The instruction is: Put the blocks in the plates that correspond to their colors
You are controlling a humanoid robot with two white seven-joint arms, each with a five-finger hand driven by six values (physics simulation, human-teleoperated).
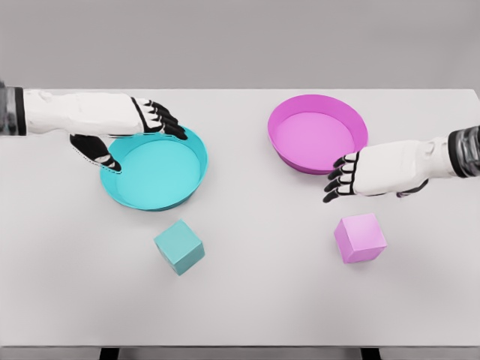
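Observation:
A teal block (179, 246) lies on the white table, just below the teal plate (191, 189). A pink block (361, 237) sits right of centre, below the pink plate (283, 154). My left hand (135, 135) hovers over the teal plate's upper-left rim, fingers spread and holding nothing. Coming in from the right edge, my right hand (341, 177) hangs between the pink plate and the pink block, just above the block; its fingers are relaxed and empty. Both plates hold nothing.
The white table (247, 300) spans the view, with its front edge near the bottom of the picture and its back edge just above the plates.

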